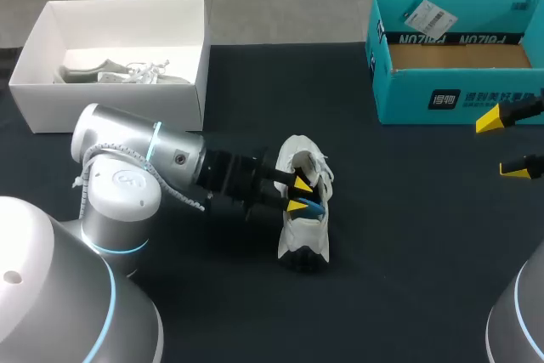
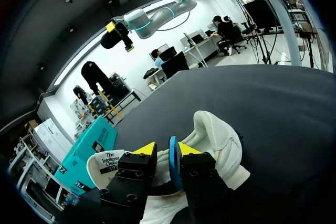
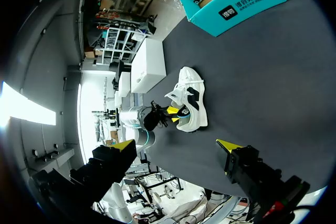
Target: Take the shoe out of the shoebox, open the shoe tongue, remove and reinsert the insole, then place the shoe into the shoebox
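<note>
A dark table [image 1: 408,235] in a busy robotics lab, seen from my head camera. Nearest me, my left gripper [image 1: 299,194] reaches into the opening of the white shoe [image 1: 304,235], which lies out of its box at mid-table. The claw is slightly open around the blue insole [image 2: 172,161], which stands on edge between the yellow tips. Nothing holds the shoe. My right gripper [image 1: 501,144] hangs spread wide and empty, well apart near the table's right edge. That is my chief worry: any pull or push on the insole may drag or roll the unpinned shoe rather than slide the insole. The thin insole could also slip from the slightly open claw, or buckle against the tongue and laces. Farther back stand the teal shoebox [image 1: 459,99] at right and a white box [image 1: 51,104] at left. A skewed shoe would make the carry to the shoebox harder.
</note>
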You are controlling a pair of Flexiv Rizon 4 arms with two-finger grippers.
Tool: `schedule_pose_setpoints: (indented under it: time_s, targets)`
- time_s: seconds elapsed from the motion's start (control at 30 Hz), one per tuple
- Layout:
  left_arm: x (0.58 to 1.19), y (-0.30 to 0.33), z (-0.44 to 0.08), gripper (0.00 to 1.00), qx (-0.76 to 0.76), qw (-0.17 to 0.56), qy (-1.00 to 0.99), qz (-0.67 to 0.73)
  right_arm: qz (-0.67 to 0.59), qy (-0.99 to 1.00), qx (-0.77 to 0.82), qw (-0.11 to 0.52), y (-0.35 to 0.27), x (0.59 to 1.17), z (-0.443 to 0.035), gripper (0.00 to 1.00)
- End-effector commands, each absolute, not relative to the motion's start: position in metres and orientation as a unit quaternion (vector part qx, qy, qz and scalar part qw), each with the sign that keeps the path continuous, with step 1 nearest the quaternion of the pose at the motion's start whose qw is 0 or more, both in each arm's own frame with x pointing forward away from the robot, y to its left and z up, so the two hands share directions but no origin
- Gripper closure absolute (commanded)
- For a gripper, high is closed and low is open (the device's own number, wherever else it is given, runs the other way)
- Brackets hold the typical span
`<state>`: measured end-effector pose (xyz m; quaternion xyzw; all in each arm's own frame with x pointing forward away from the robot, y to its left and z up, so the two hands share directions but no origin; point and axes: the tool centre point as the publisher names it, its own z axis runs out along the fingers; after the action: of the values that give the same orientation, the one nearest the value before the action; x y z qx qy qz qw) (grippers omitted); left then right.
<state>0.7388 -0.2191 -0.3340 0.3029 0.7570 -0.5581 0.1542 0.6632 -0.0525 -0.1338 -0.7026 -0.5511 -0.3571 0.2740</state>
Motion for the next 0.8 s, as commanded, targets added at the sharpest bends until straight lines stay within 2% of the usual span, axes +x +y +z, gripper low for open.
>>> schedule_pose_setpoints:
  time_s: [0.03,0.07,0.13,0.17,0.2,0.33,0.4,0.47,0.53,0.8]
  targets:
    - [0.733,-0.21,-0.327,0.25,0.303,0.156,0.758,-0.556,-0.357,-0.55,-0.704,0.273,-0.052,0.661,-0.134,0.0]
    - [0.733,-0.209,-0.327,0.28,0.304,0.154,0.759,-0.555,-0.357,-0.55,-0.704,0.273,-0.052,0.661,-0.134,0.0]
    - [0.731,-0.208,-0.328,0.4,0.306,0.151,0.76,-0.553,-0.357,-0.55,-0.704,0.273,-0.052,0.661,-0.134,0.0]
    - [0.729,-0.207,-0.329,0.42,0.306,0.148,0.761,-0.553,-0.357,-0.55,-0.704,0.273,-0.052,0.661,-0.134,0.0]
    - [0.728,-0.207,-0.329,0.51,0.308,0.146,0.761,-0.552,-0.357,-0.55,-0.704,0.273,-0.052,0.661,-0.134,0.0]
    - [0.726,-0.206,-0.333,0.65,0.305,0.142,0.762,-0.553,-0.357,-0.55,-0.704,0.273,-0.052,0.661,-0.134,0.0]
    - [0.727,-0.206,-0.335,0.8,0.302,0.14,0.763,-0.554,-0.357,-0.55,-0.704,0.273,-0.052,0.661,-0.134,0.0]
    - [0.727,-0.206,-0.335,0.85,0.304,0.14,0.763,-0.554,-0.357,-0.55,-0.704,0.273,-0.052,0.661,-0.134,0.0]
    - [0.726,-0.207,-0.332,1.0,0.307,0.139,0.761,-0.554,-0.357,-0.55,-0.704,0.273,-0.052,0.661,-0.134,0.0]
    - [0.721,-0.211,-0.335,1.0,0.32,0.124,0.763,-0.548,-0.357,-0.55,-0.704,0.273,-0.052,0.661,-0.134,0.0]
